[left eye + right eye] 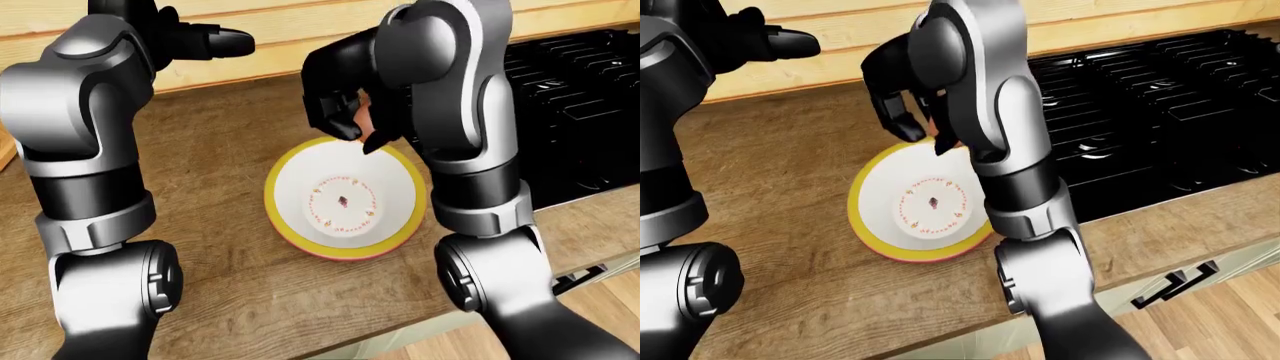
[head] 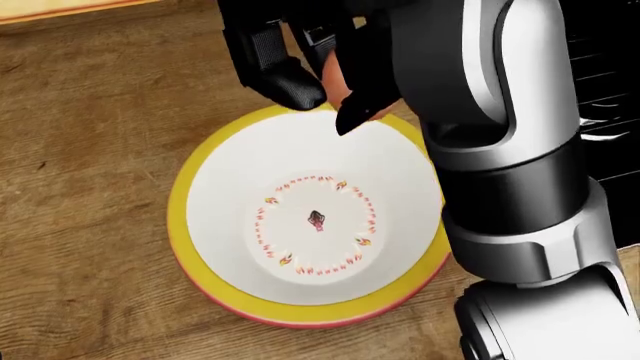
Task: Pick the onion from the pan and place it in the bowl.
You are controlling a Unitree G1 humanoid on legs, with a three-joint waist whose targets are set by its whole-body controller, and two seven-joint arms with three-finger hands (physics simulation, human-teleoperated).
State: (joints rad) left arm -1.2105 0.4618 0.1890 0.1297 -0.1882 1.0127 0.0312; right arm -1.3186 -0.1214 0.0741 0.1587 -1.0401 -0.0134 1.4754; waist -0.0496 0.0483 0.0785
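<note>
While the right hand (image 2: 310,71) hangs over the upper rim of the bowl (image 2: 200,187), its dark fingers (image 2: 285,82) are clenched round the onion (image 2: 338,84), of which only a pale orange-pink patch shows between them. In the head view the onion sits at top centre of the frame, above the bowl's upper edge and clear of the bowl's floor. One fingertip points down toward the white inside of the bowl, near its upper right rim; whether it touches the rim cannot be told.

The bowl stands upright on the wooden counter (image 1: 220,247), at the centre of the left-eye view. It has a yellow rim with a pinkish lower edge, a white inside, and a ring of small red and yellow marks about a dark mark at the middle. Nothing lies in it.

The stove (image 1: 1140,112), black with grates, fills the upper right of the right-eye view, just beside the right arm. The pan does not show in any view.

The left hand (image 1: 205,39) is at the upper left of the left-eye view, raised above the counter and well apart from the bowl. Its fingers are released and hold nothing; one points to the frame's right. A drawer handle (image 1: 1175,283) shows at the lower right of the right-eye view, below the counter edge.
</note>
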